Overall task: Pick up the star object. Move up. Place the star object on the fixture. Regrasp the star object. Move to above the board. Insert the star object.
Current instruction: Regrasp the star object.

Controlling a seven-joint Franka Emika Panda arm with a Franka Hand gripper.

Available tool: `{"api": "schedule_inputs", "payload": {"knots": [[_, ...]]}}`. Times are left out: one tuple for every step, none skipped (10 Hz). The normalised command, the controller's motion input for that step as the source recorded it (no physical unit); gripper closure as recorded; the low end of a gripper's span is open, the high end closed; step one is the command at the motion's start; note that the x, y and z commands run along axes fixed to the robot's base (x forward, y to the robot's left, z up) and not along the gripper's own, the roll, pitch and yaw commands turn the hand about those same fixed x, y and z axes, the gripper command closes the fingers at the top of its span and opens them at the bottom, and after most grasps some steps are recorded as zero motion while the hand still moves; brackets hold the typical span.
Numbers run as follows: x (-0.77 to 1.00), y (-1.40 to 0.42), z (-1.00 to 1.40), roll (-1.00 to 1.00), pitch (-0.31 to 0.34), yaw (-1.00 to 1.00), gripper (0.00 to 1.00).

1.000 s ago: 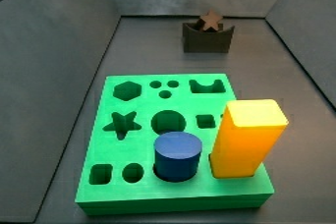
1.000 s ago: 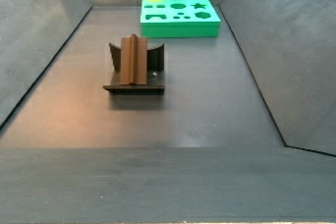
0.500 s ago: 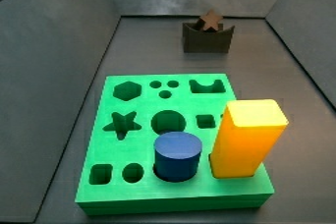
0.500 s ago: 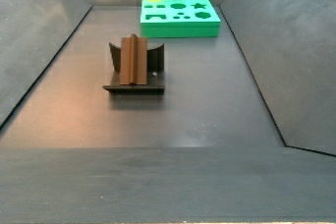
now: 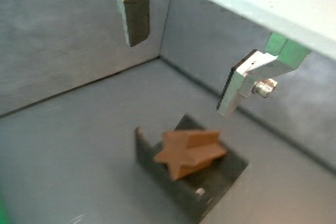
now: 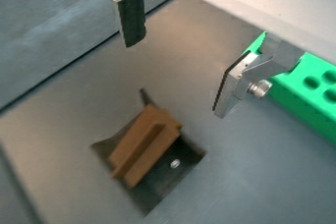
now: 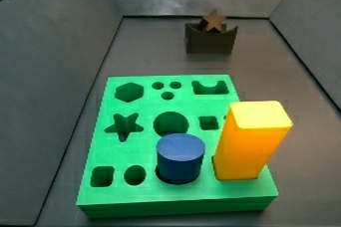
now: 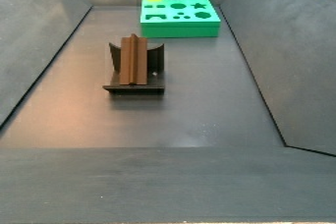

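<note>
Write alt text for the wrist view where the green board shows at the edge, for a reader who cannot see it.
The brown star object lies in the notch of the dark fixture on the grey floor. The open gripper hangs above it, holding nothing, its silver fingers spread well apart. A corner of the green board shows beside one finger.

1. A side view stands close over the board point(image 7: 180, 136), looking down its length toward the far fixture point(image 7: 210, 37).
2. A side view faces back from the opposite end, the fixture point(image 8: 136, 66) near and the board point(image 8: 180, 17) far.
3. Both wrist views look down past the wide-spread gripper point(image 5: 184, 56) point(image 6: 178, 56) at the fixture point(image 5: 191, 169) point(image 6: 147, 154).
</note>
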Motion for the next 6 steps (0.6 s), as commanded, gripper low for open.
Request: {"api": "schedule_inputs", "payload": {"knots": [[0.02,-0.02,0.00,1.00,0.029,0.02,0.00],[0.03,-0.02,-0.01,1.00,0.034,0.02,0.00],[0.04,-0.02,-0.01,1.00,0.046,0.03,0.00],[0.05,-0.03,-0.01,1.00,0.058,0.03,0.00],[0.07,-0.03,-0.01,1.00,0.079,0.04,0.00],[0.08,-0.03,-0.01,1.00,0.092,0.05,0.00]]}}
